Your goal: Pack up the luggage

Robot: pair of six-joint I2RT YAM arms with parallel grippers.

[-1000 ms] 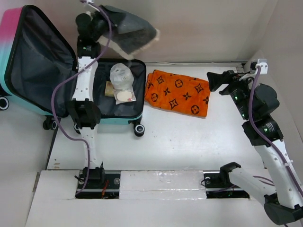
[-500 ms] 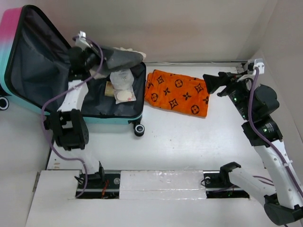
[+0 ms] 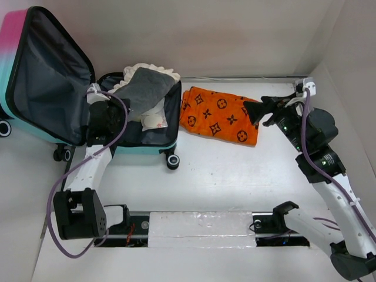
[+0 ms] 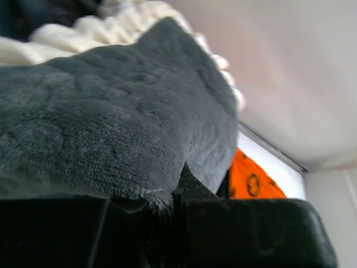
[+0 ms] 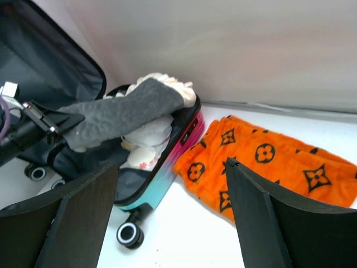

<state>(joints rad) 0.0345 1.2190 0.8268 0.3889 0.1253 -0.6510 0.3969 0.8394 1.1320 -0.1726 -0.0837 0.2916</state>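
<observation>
Left claw (image 3: 107,107) is pinched shut on the near edge of a grey plush cloth (image 3: 144,87) with cream ruffled trim. The cloth drapes over the far part of the open base of the luggage (image 3: 147,148), a small hard-shell suitcase, pink fading to teal, with dark grey lining. It lies at the far left corner of the desk (image 3: 235,170), its lid propped up toward the left. Right claw (image 3: 257,111) hangs with jaws spread wide, gripping nothing, over the right end of a folded orange fleece blanket (image 3: 220,114) with dark monogram print, just beside the suitcase's right wall.
</observation>
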